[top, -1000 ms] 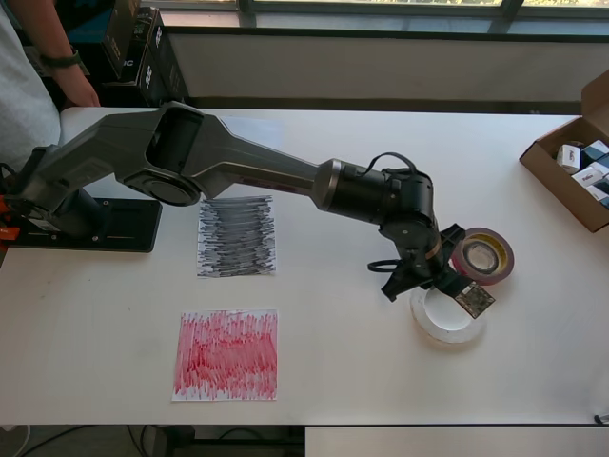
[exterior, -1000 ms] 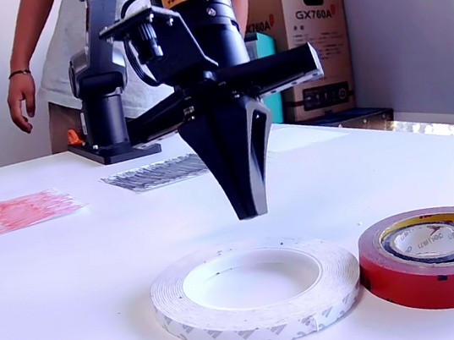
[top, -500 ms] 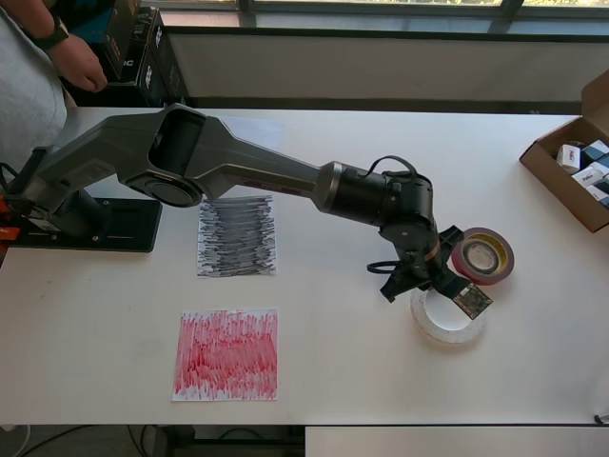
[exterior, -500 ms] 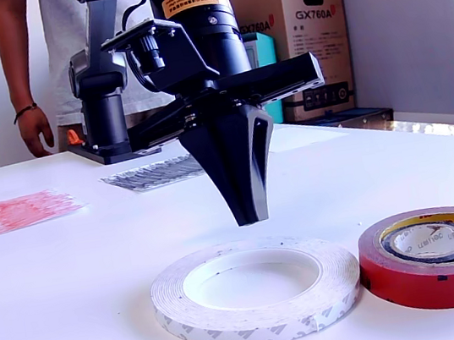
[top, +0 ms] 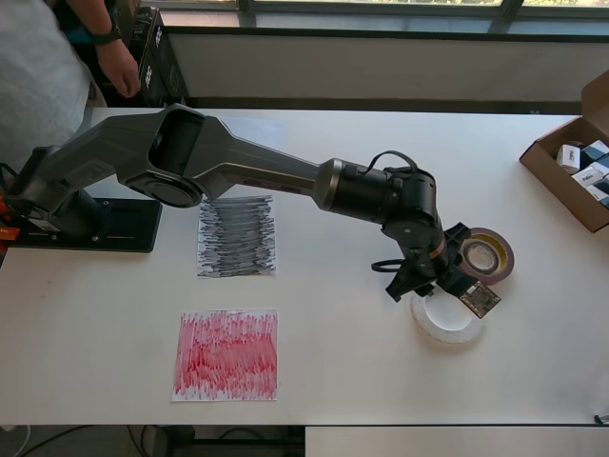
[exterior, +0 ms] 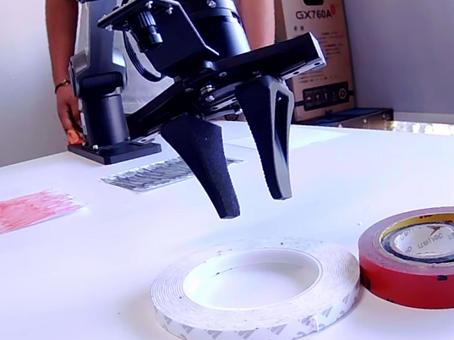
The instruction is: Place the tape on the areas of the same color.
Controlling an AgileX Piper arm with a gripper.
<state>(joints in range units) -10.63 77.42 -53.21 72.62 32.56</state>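
So, reading the exterior view from its left edge: the red sheet [exterior: 18,211] lies flat at middle left, the black sheet [exterior: 159,172] just right of it and farther back, both bare. I see no white sheet clearly in either view; a pale patch behind my arm at the upper middle of the overhead view may be it, but I cannot tell.

At the frame's centre hangs my gripper [exterior: 251,200], released, its two fingers [exterior: 210,168] spread with a clear gap and nothing between them. It hovers above the white ring [exterior: 256,290], which lies flat on the table [exterior: 77,312] at lower centre; the tips are clear of it and over its far rim. In the overhead view the same ring [top: 447,322] sits at the lower right, my gripper [top: 447,284] at its upper edge.

I judge the ring light, stiff enough to keep its shape, low and wide. Its outer span looks too broad for my fingers, so I would take one wall: one finger inside the hole, one outside. Its side looks smooth, so it may slip or tilt when lifted.

At the far right the red roll [exterior: 437,262] lies flat just beside the ring, with the small black roll [exterior: 432,242] nested in its hole.
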